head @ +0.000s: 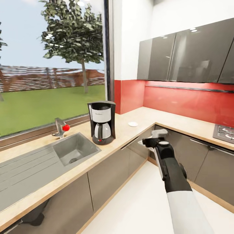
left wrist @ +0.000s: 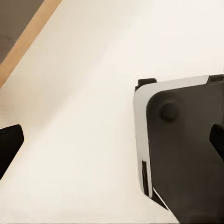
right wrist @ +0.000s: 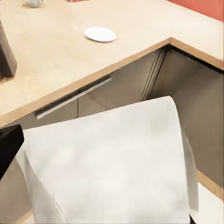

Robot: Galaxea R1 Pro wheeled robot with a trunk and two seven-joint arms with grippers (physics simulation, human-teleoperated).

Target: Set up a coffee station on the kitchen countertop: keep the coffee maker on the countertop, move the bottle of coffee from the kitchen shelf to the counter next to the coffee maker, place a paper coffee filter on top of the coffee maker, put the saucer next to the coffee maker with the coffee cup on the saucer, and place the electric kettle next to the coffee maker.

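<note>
Big window (head: 52, 65) behind steel sink (head: 73, 149); red backsplash (head: 182, 100), grey wall cabinets (head: 188, 55), pale floor (head: 139, 201), possibly tiled.

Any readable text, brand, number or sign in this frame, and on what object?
Coffee maker: a small dark brand mark on its white front panel, too blurred to read.
Paper coffee filter: blank.
Saucer, stovetop, wall cabinets: no lettering visible.
No other text can be read.

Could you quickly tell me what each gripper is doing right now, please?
Left gripper: cannot be told; one dark fingertip shows over the pale floor.
Right gripper: closed on the paper coffee filter.
</note>
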